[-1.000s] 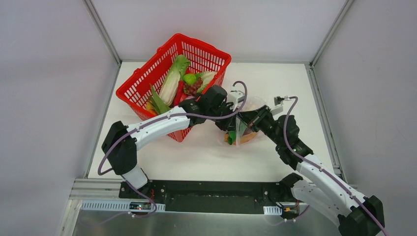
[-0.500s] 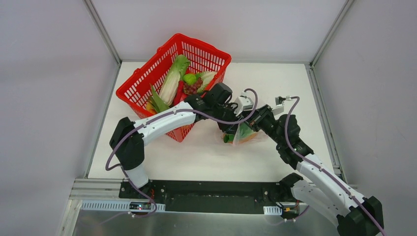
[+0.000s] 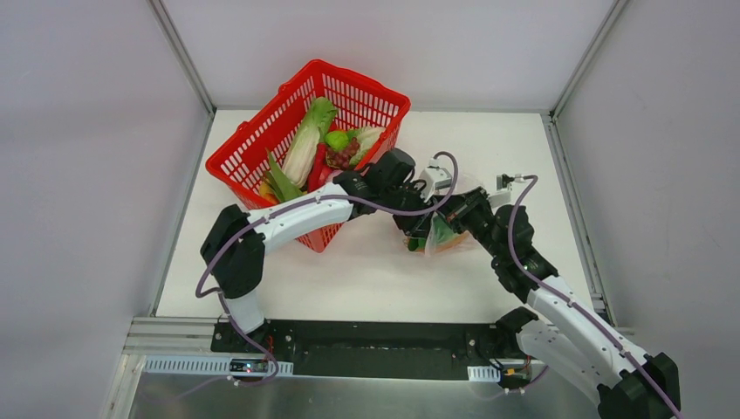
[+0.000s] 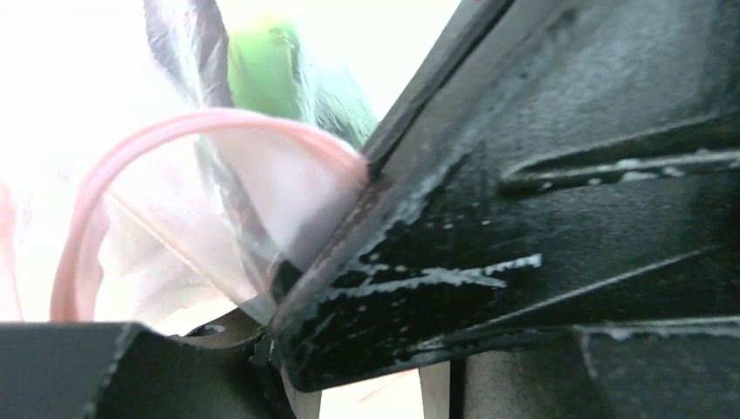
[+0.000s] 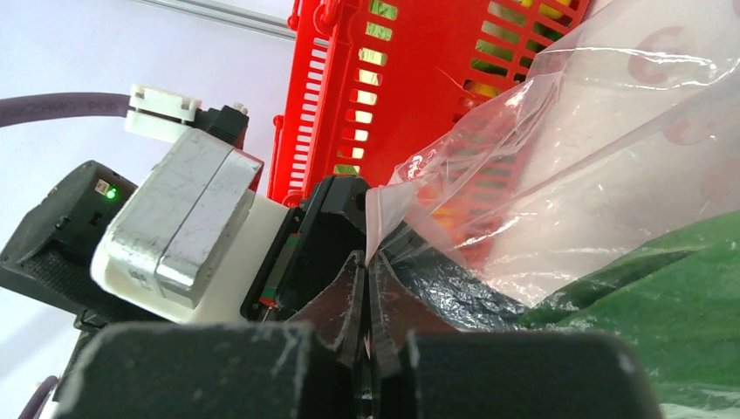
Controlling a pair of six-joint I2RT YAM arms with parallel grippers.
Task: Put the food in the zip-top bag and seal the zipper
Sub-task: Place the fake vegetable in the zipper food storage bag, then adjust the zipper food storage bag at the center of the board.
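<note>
Clamping the zip-top bag [image 5: 611,131], the right gripper [image 5: 366,271] faced the half-open left gripper [image 3: 417,225]; food [image 5: 663,288] lay partly bagged, partly in the basket [image 3: 231,170] at ten o'clock, zipper [image 4: 218,118] unsealed.

Zip-top bag [image 3: 447,237] partly hidden overhead

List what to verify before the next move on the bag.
1. Right fingers pinching the zip-top bag: ok, shut on its edge.
2. Left fingers gripping the zipper: cannot tell; the strip meets one finger, but a clamp is not visible.
3. Zipper sealed: not ok, the strip bows open in a loop.
4. Food in the bag: ok, a green piece shows through the film.
5. All food bagged: not ok, bok choy and more lie in the red basket.
</note>
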